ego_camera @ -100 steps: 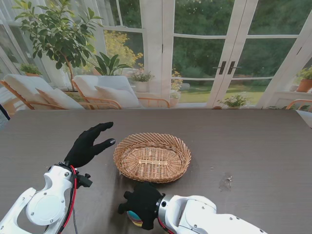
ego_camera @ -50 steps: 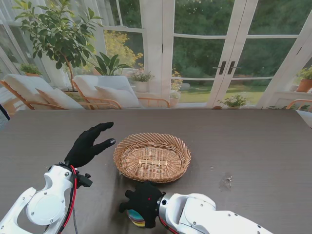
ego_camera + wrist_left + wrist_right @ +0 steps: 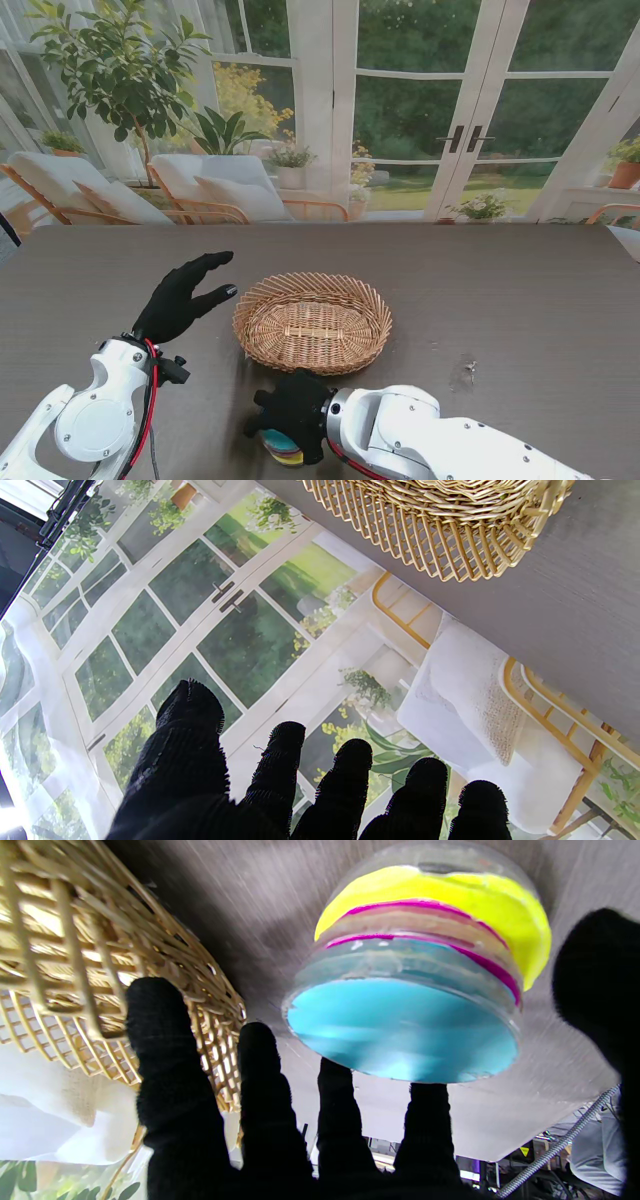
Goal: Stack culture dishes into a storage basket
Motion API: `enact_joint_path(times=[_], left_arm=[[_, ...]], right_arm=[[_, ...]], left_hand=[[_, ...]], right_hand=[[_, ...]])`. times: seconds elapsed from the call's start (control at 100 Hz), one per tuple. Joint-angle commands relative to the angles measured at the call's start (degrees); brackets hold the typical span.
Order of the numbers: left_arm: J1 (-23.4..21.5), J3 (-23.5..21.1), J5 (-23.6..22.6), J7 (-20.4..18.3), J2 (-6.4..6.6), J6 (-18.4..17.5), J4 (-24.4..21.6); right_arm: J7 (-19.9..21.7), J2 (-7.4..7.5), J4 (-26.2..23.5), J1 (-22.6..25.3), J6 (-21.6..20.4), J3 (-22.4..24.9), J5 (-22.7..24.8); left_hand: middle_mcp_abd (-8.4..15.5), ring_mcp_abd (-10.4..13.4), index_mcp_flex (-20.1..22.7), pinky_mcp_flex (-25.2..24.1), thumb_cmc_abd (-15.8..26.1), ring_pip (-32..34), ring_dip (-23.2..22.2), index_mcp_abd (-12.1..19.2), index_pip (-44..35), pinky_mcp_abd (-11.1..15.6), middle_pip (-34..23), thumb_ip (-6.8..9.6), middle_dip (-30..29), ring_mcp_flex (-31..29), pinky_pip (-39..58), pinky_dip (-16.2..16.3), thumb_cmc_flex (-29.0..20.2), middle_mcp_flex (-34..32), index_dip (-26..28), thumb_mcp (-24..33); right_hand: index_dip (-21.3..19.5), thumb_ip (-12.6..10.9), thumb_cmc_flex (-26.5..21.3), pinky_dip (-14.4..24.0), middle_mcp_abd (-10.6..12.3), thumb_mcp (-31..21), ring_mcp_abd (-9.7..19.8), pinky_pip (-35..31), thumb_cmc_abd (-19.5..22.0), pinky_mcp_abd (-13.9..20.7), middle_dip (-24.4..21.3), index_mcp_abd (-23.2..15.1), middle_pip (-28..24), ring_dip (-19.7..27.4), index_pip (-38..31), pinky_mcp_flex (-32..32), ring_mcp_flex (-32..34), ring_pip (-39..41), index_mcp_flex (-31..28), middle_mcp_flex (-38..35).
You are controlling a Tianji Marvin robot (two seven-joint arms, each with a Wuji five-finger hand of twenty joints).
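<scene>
Right hand (image 3: 292, 412) spread open over dish stack (image 3: 415, 985).

A stack of clear round culture dishes (image 3: 415, 990) stands on the table just nearer the robot than the wicker storage basket (image 3: 313, 322), apart from its rim. Its layers show blue on top, then magenta, then yellow. The oval basket sits upright, nothing visible inside it.
</scene>
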State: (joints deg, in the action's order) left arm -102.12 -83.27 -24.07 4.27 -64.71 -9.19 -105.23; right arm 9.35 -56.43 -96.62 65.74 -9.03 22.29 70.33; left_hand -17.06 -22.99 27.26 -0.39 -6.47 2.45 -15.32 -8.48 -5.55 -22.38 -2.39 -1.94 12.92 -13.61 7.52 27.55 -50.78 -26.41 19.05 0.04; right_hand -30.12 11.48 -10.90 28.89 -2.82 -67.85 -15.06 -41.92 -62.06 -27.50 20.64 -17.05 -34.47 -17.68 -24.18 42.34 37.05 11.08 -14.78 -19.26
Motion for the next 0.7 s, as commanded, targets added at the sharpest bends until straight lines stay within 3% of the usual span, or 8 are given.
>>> enact_joint_path(times=[0.0,0.43,0.54,0.58,0.69], left_arm=[[-0.31,0.0,0.01,-1.02,-0.1,0.27,-0.28],[0.14,0.22,0.35,-1.56,-0.01,0.34,0.06],[0.17,0.27,0.41,-1.59,-0.02,0.49,0.04],[0.18,0.28,0.42,-1.6,-0.02,0.52,0.04],[0.22,0.32,0.46,-1.7,0.0,0.64,0.07]], right_arm=[[-0.28,-0.13,1.22,-0.86,-1.16,-0.83,0.03],[-6.47,0.23,5.0,-1.31,-6.52,-0.48,0.62],[-7.63,0.28,5.69,-1.47,-7.41,-0.49,0.7],[-7.89,0.29,5.83,-1.46,-7.75,-0.42,0.68],[-8.68,0.29,6.23,-1.42,-8.46,-0.31,0.62]], left_hand=[[0.16,0.18,0.25,-1.15,2.85,0.31,-0.42,1.98,0.16,0.27,0.14,1.45,0.5,-0.09,-0.9,0.54,-0.8,1.04,-0.08,-0.88],[0.08,0.17,0.66,-1.11,2.92,0.31,-0.43,2.35,-0.04,0.24,0.14,1.45,0.52,-0.11,-0.9,0.54,-0.88,1.04,0.01,-0.88],[0.17,0.11,0.7,-1.08,2.95,0.31,-0.44,2.31,-0.05,0.15,0.14,1.44,0.52,-0.1,-0.88,0.54,-0.85,1.03,0.02,-0.91],[0.08,0.09,0.81,-1.09,2.94,0.35,-0.45,2.33,-0.1,0.21,0.13,1.44,0.52,-0.18,-0.89,0.54,-0.87,0.99,0.03,-0.9],[0.07,0.07,0.76,-1.08,2.91,0.32,-0.44,2.27,-0.07,0.2,0.13,1.45,0.53,-0.12,-0.89,0.53,-0.93,0.98,0.02,-0.88]], right_hand=[[-1.08,1.5,-1.08,0.71,0.7,-5.14,-1.14,0.4,-5.0,-4.0,1.2,-1.0,-1.1,0.29,1.13,-21.94,-1.56,0.54,0.93,2.2],[-3.41,1.58,-2.89,0.73,1.65,-6.52,-1.1,-0.6,-6.46,-4.47,1.71,-1.49,-2.95,0.29,-4.09,-20.3,-0.23,1.14,1.56,0.7],[-2.66,1.59,-2.98,0.54,1.65,-6.76,-1.24,-0.65,-6.53,-4.64,1.75,-1.57,-3.65,0.34,-6.88,-20.22,-0.05,1.22,2.23,0.37],[1.09,1.46,-2.99,0.24,1.7,-6.76,-1.22,-0.83,-6.35,-4.62,1.26,-1.6,-3.91,0.37,-10.04,-20.17,0.03,1.3,3.03,0.45],[1.37,1.53,-2.91,0.24,1.57,-6.68,-1.06,-1.03,-5.97,-4.72,1.24,-1.59,-3.92,0.37,-10.96,-19.76,0.27,1.38,3.17,0.61]])
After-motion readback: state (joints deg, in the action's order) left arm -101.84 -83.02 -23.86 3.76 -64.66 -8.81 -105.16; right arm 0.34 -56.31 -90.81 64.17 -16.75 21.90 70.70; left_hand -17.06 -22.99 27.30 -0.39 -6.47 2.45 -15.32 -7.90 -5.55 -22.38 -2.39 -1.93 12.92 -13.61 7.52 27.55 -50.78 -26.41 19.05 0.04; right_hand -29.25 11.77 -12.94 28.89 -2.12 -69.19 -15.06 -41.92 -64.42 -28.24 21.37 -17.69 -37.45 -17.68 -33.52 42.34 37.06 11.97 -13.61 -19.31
